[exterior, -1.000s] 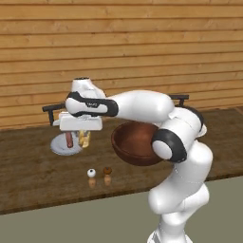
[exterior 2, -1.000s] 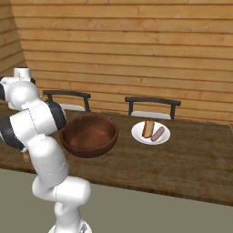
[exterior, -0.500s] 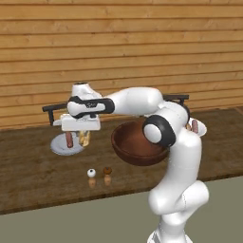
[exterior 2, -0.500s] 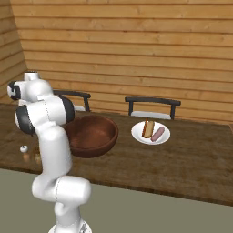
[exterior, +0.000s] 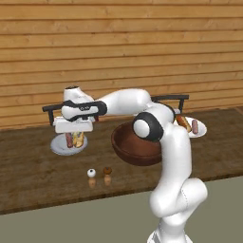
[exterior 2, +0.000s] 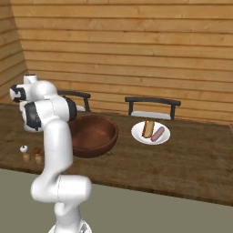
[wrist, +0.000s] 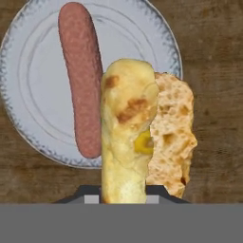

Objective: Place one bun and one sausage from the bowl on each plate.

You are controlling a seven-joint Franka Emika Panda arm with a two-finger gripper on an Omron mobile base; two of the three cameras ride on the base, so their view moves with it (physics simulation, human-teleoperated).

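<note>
My gripper (exterior: 76, 135) hangs just above the left plate (exterior: 57, 147) and is shut on the yellowish-tan bun (exterior: 79, 139). In the hand view the bun (wrist: 126, 142) stands upright between the jaws of the gripper (wrist: 124, 198) and the fingertips show on either side of it. Beside it a pinkish sausage (wrist: 81, 76) lies on the plate (wrist: 33, 95). The right plate (exterior 2: 138, 134) carries an orange bun (exterior 2: 148, 128) and a sausage (exterior 2: 158, 134). Between the plates stands the dark wooden bowl (exterior: 128, 149).
Two small shakers (exterior: 91, 176) (exterior: 107, 174) stand near the table's front edge, in front of the left plate. Dark chair backs (exterior 2: 152, 101) rise behind the table, against the wooden wall. My own arm arches over the bowl (exterior 2: 93, 134).
The hand has stayed over the left plate with the bun in it. The arm's elbow has swung left, closer to the bowl.
</note>
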